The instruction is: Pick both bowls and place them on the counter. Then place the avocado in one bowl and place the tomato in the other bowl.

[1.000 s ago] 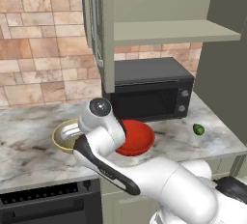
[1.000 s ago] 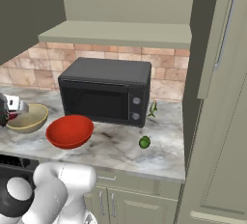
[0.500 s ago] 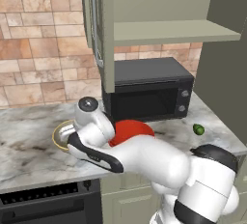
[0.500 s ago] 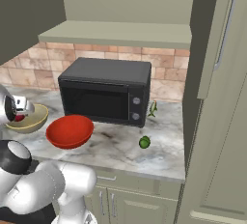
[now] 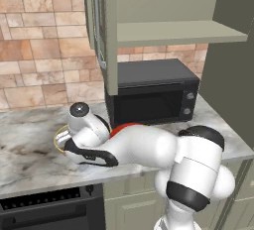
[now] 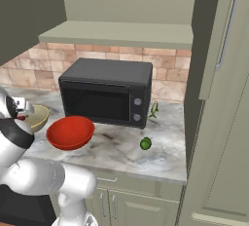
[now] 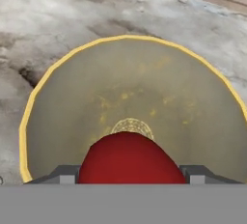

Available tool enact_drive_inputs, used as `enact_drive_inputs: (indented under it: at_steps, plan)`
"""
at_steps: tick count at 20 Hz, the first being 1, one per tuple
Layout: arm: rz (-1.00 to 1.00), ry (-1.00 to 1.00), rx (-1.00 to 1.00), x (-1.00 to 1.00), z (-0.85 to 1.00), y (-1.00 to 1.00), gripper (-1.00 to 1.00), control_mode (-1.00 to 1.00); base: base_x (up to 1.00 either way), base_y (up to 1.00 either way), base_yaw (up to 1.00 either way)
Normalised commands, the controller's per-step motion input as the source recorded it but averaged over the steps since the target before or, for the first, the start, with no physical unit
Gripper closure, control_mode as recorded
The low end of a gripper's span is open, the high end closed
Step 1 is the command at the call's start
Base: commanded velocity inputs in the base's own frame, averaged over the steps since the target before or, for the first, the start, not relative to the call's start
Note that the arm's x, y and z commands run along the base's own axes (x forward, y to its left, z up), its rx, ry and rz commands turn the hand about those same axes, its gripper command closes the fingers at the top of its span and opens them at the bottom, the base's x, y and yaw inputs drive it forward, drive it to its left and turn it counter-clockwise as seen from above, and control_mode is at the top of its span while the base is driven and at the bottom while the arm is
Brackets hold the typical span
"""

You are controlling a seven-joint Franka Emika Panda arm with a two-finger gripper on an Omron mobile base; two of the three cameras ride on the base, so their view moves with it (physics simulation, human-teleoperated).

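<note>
Marble counter (image 6: 121,149) carries both bowls; the avocado (image 6: 145,143) lies well right of the red bowl (image 6: 70,132). Directly above the tan-olive bowl (image 7: 130,112), the gripper (image 7: 129,174) seems closed on the tomato (image 7: 129,162), though its fingertips barely show. Lower it centrally before opening, so it cannot roll out.

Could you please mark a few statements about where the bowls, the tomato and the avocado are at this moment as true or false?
1. The tomato sits between the fingers, above the tan-olive bowl. True.
2. The avocado lies inside the red bowl. False: it lies on the counter, apart from that bowl.
3. Both bowls stand on the counter. True.
4. The red bowl already holds something. False: it is empty.
5. The avocado lies in front of the microwave's right corner. True.
</note>
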Motion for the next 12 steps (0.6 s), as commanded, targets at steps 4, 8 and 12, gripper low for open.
enact_drive_inputs:
  at_steps: [4, 8, 12]
  plan:
    - [0.04, 0.01, -0.01, 0.25, -0.16, 0.12, 1.0, -1.0, 0.0, 0.0, 0.0]
    - [0.02, 0.07, 0.0, 0.31, -0.16, 0.02, 1.0, -1.0, 0.0, 0.0, 0.0]
    - [0.02, 0.1, -0.01, 0.25, -0.21, 0.0, 1.0, -1.0, 0.0, 0.0, 0.0]
